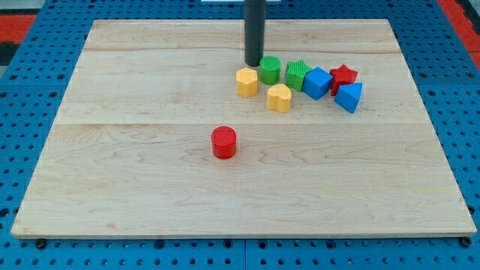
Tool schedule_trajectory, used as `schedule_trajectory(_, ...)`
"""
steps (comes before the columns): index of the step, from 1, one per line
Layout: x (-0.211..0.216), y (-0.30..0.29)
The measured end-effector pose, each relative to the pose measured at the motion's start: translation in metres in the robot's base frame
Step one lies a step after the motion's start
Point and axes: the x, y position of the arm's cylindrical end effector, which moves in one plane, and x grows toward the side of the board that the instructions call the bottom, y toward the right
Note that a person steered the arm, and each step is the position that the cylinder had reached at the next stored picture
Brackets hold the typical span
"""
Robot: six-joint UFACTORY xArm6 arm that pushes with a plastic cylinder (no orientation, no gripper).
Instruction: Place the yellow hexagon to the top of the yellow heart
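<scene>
The wooden board (150, 187) is seen lying flat, with most of the blocks crowded in a cluster at its far right of centre. No gripper is carried by the arm; a plain dark rod (256, 30) is held upright, and my tip (254, 63) is set down on the board just behind the yellow hexagon (247, 81) and close beside the left edge of the green cylinder (270, 70); whether either is touched cannot be told.

The yellow hexagon is found just left of and slightly farther than the yellow heart (279, 97), the two standing near each other. The spot behind the heart is already hemmed in by the green cylinder and the green star (298, 74).

The main risk is judged to come from this crowding: if the hexagon is pushed rightward, the green cylinder may be struck and shoved into the star, the blue cube (317, 82) and the blocks beyond. A push from the present position would likely drive the hexagon nearer, away from its goal. The heart itself could also be nudged. The red cylinder (223, 142), well apart in the near middle, is not threatened.
</scene>
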Motion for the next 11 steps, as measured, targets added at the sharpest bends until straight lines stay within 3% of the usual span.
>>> schedule_trajectory(1,0.006,-0.006)
schedule_trajectory(2,-0.037,-0.038)
schedule_trajectory(3,-0.041,-0.064)
schedule_trajectory(4,-0.029,-0.108)
schedule_trajectory(5,0.008,-0.114)
schedule_trajectory(6,0.051,-0.076)
schedule_trajectory(8,0.053,-0.003)
schedule_trajectory(10,0.084,-0.041)
schedule_trajectory(11,0.113,-0.025)
